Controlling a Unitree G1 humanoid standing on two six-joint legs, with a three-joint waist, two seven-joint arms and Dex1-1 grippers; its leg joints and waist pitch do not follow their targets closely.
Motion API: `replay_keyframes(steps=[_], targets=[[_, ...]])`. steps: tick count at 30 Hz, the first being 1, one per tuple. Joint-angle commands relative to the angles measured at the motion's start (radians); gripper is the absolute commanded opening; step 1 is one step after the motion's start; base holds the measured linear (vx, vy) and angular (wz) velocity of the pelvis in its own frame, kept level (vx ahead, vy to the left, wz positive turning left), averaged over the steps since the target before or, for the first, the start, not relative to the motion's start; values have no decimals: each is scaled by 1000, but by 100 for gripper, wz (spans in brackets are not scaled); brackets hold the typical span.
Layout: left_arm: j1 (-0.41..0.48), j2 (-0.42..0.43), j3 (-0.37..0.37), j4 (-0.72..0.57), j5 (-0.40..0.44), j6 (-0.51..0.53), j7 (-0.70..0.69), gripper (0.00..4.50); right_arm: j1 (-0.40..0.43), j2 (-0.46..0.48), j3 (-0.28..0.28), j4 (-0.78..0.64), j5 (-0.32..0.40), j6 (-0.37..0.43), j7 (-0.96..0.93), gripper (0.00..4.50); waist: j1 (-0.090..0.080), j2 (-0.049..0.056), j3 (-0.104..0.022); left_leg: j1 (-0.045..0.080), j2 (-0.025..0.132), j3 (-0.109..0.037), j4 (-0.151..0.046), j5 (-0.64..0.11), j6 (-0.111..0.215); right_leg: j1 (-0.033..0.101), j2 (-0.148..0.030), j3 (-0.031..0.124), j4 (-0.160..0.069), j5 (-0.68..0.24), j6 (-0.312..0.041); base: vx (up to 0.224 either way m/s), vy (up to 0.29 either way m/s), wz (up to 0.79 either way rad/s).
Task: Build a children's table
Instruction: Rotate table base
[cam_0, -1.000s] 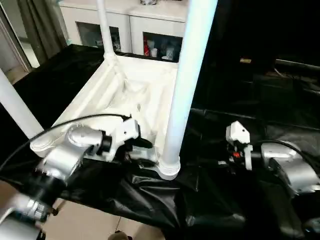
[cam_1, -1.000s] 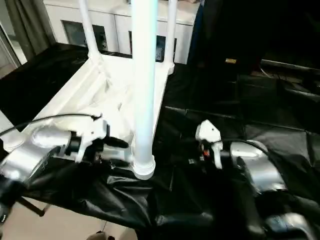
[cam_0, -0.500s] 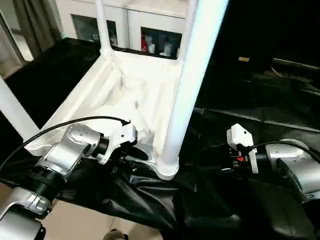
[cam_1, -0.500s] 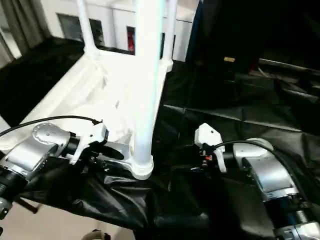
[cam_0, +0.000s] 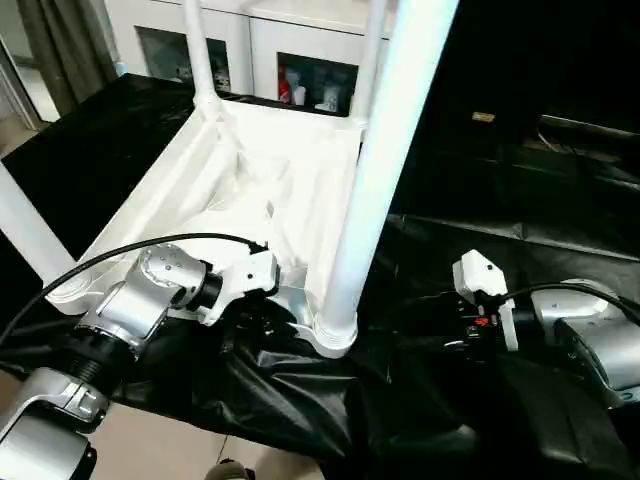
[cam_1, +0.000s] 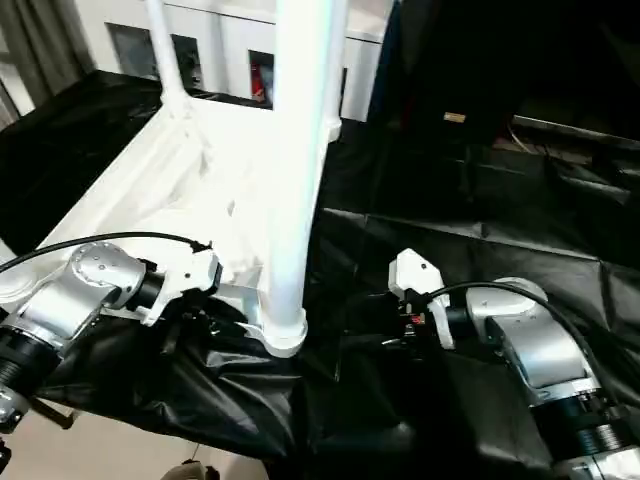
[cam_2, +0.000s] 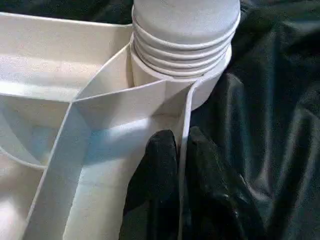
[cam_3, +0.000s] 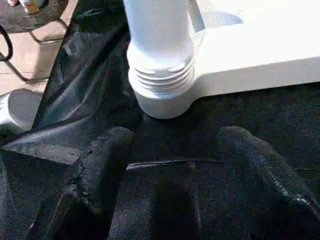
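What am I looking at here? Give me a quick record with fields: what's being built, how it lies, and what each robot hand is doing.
item: children's table, white plastic
position: upside down on a black cloth, legs pointing up
nearest leg: upright, screwed into a corner socket
left gripper: shut on the tabletop's thin rim, next to that socket
right gripper: open, holding nothing, facing the leg's base
background: white cabinet

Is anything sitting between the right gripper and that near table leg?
Nothing visible blocks it. The right gripper is open, facing the near leg at its threaded base, with bare black cloth between them. The left gripper is pinched on the table's rim.
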Motion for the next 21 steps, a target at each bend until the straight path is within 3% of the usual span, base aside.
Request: replay_keyframes(steps=[1,6,8,9,11,12,14,15,16,20,21], targets=[[1,-23,37,5,12,55,92,16,3,11,-6,-15,1,0,-31,318,-3,5,-49,20,6,-4,-80,-318,-7,29,-46,36,-96,-298,-188,0,0,0],[24,-102,92,-59,-44,172,197,3,6,48,-16,-19,-5,3,-95,318,-11,1,-51,14,3,-4,-77,-285,1,33,-43,34,-92,-253,-200,0,0,0],[50,-126,82,-90,-29,175,227,3,12,61,-16,-21,-8,-4,-119,318,-20,-6,-55,9,0,-2,-73,-227,20,40,-42,34,-88,-190,-205,0,0,0],[61,-131,80,-102,-24,170,236,3,14,68,-15,-25,-6,-2,-129,318,-23,-4,-55,7,1,-2,-73,-213,25,40,-41,34,-86,-168,-209,0,0,0],[80,-134,81,-124,-19,153,239,3,17,79,-11,-38,-2,6,-141,318,-31,-17,-57,5,-1,3,-70,-166,57,43,-38,32,-85,-114,-216,0,0,0],[90,-135,81,-136,-16,140,239,3,18,84,-8,-42,-1,9,-145,318,-29,-13,-57,5,0,3,-70,-158,62,42,-40,32,-83,-107,-217,0,0,0],[113,-127,81,-164,-16,130,236,3,19,97,-7,-45,3,15,-155,318,-31,-18,-56,4,1,6,-68,-128,85,41,-38,33,-79,-75,-216,0,0,0],[117,-125,82,-176,-21,137,234,49,19,97,-7,-48,5,18,-156,318,-32,-22,-57,4,1,7,-68,-121,90,41,-38,33,-78,-69,-216,0,0,0],[119,-125,91,-191,-30,156,238,61,20,97,-9,-52,13,25,-153,318,-31,-24,-55,7,2,9,-68,-117,98,37,-38,33,-79,-70,-218,0,0,0],[134,-114,113,-229,-37,185,244,82,18,94,-5,-49,24,24,-149,318,-25,-17,-53,11,7,10,-69,-119,89,33,-39,33,-76,-57,-232,0,0,0],[135,-113,115,-231,-38,185,243,82,18,92,-5,-48,24,23,-147,318,-22,-7,-58,13,7,8,-69,-121,82,35,-39,33,-74,-49,-236,0,0,0]])
